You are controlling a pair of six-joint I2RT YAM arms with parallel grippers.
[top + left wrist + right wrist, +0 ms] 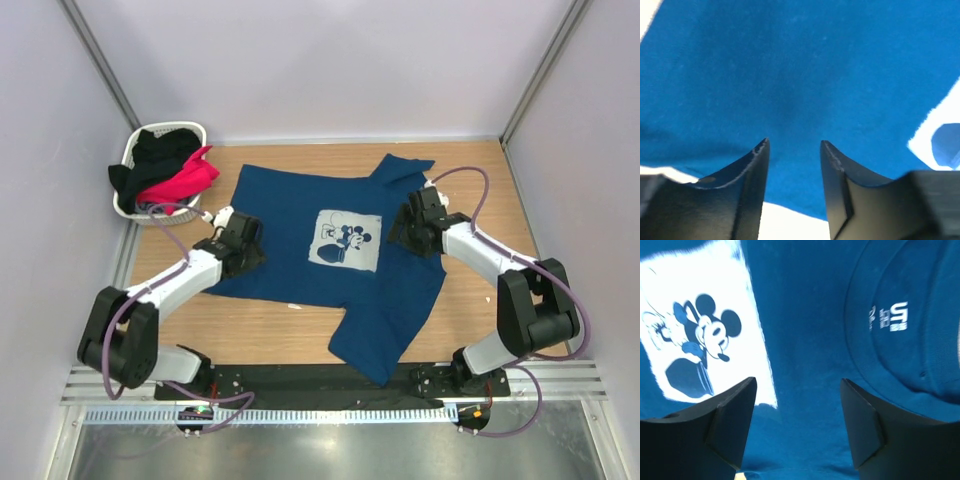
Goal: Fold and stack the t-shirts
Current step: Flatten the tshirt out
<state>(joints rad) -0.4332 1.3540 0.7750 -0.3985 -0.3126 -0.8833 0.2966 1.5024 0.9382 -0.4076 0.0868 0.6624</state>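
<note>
**Limp navy tee, both pincers down on its ends**

The left pincer (794, 142) sits low over navy cloth with its jaws apart by a narrow gap. The fabric between them looks flat, and no fold shows bunched in the gap. The right pincer (798, 380) stands wider open and holds nothing. Its tips hover just over the chest, with the pale mouse print (700, 330) at its ten o'clock and the collar with its white neck label (887, 316) at its one o'clock.

The navy t-shirt (290, 215) lies spread face up in the middle of the table (480, 180). Its hem is at nine o'clock and its neck at three o'clock. One sleeve is crumpled at one o'clock and the other trails toward five o'clock. It looks light, soft and wholly limp, so it should sag and drag wherever it is not held. A single layer would likely slip from a shallow nip. The firmer places to take hold are probably the stitched hem on the left and the collar or shoulder seam on the right, pinched deep, both ends lifted together to keep the cloth from twisting.

Seen from above, the left arm runs from its base at seven o'clock, forearm stretched low to the hem. The right arm rises from five o'clock, elbow bent high at four o'clock, forearm reaching in toward the neck.

The pink t-shirt (188, 178) and black t-shirt (160, 146) sit heaped in the white basket (128, 158) at ten o'clock, well apart from both pincers.
</note>
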